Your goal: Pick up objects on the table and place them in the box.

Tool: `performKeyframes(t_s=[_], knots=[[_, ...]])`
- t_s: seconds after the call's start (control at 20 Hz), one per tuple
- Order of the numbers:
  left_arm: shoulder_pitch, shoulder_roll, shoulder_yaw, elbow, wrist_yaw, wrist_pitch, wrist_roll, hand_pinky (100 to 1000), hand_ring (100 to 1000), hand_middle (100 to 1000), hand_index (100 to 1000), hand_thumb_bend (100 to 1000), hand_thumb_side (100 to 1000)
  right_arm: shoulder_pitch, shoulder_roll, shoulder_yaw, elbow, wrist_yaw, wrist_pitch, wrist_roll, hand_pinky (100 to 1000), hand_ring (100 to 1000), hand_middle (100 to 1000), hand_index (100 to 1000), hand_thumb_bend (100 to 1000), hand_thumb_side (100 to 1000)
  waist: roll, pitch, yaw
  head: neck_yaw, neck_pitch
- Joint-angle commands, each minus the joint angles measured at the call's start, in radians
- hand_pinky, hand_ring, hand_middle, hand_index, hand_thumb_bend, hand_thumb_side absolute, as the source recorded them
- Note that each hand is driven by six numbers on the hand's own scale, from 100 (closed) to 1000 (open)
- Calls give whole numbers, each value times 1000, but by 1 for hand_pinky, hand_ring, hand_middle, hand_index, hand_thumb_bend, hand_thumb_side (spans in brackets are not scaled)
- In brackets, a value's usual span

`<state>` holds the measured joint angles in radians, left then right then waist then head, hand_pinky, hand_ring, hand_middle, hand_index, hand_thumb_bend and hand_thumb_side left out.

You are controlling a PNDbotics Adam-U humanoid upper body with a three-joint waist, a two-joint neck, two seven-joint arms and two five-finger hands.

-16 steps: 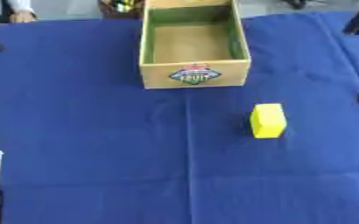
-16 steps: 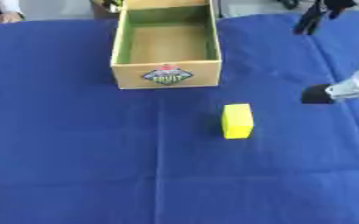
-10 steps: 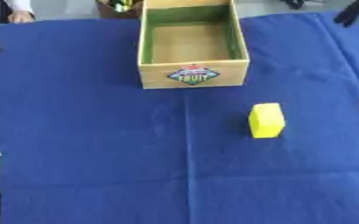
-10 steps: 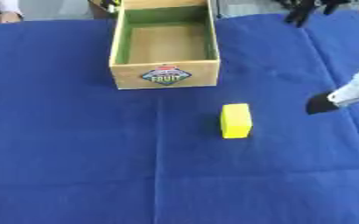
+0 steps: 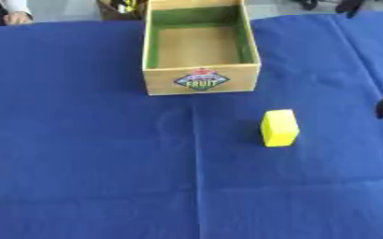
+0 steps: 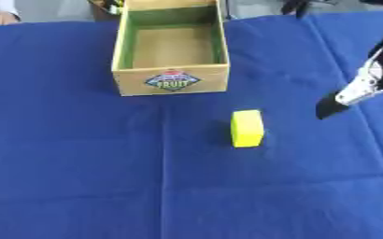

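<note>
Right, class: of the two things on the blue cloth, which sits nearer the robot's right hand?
The yellow block. It lies beside the right hand coming in from the right edge, while the wooden box, open-topped and labelled on its front, stands farther back.

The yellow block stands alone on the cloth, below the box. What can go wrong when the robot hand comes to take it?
The yellow block sits flat on a broad base, so a sideways touch from the right robot hand may slide it rather than tip it. The blue cloth has creases and may bunch up if the block is dragged. The box has high walls; a low carry could hit its front.
</note>
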<state>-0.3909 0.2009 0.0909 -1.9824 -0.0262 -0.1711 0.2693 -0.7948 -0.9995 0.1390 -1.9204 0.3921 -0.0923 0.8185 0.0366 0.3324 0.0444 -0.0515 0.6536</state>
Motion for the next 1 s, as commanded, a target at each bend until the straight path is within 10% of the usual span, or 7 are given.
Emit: performKeyframes(t_s=[0.05, 1.0], knots=[[-6, 8, -2, -18, 3, 0, -3, 413, 530, 557, 722, 100, 1000, -43, 11, 17, 35, 31, 0, 42, 766, 847, 704, 864, 849, 477, -4, -24, 1, -2, -1], [-3, 2, -5, -18, 6, 3, -7, 412, 531, 557, 721, 100, 1000, -132, 205, 144, 268, 232, -34, 88, 787, 870, 758, 890, 816, 404, -2, -26, -1, -9, -10]])
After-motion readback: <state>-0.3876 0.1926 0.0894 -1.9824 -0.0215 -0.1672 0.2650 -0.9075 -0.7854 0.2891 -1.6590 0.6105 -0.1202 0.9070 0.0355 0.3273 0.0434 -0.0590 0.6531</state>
